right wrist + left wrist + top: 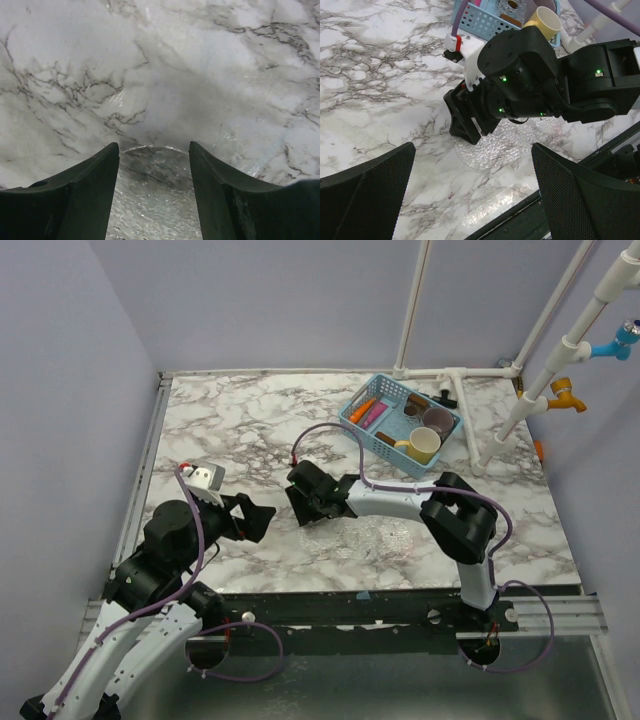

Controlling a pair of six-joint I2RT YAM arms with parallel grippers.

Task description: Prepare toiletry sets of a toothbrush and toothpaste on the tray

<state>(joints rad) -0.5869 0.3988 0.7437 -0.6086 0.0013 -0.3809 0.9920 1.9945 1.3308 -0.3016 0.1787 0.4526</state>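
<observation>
- A white marble bench point(230, 430) seen from above, with two robot arms mounted at its near edge.
- A clear, oblong, textured tray point(385, 538) lies flat on the bench near the front edge, right of centre. Nothing can be seen on it.
- The right gripper point(305, 502) reaches leftward and sits low over the tray's left rim. Its fingers stand partly apart. In the wrist view the tray's curved edge shows in the gap between them, and they hold nothing.
- The left gripper point(258, 517) hovers just left of the right one, pointing toward it. Its fingers are spread wide with nothing between them.
- A blue plastic basket point(360, 396) stands at the back right of the bench, well apart from the tray.
- Inside the basket are an orange item point(362, 410) and a pink item point(374, 416) side by side, too small to identify.
- The basket also holds a yellow cup point(424, 445) and a darker cup point(437, 419).
</observation>
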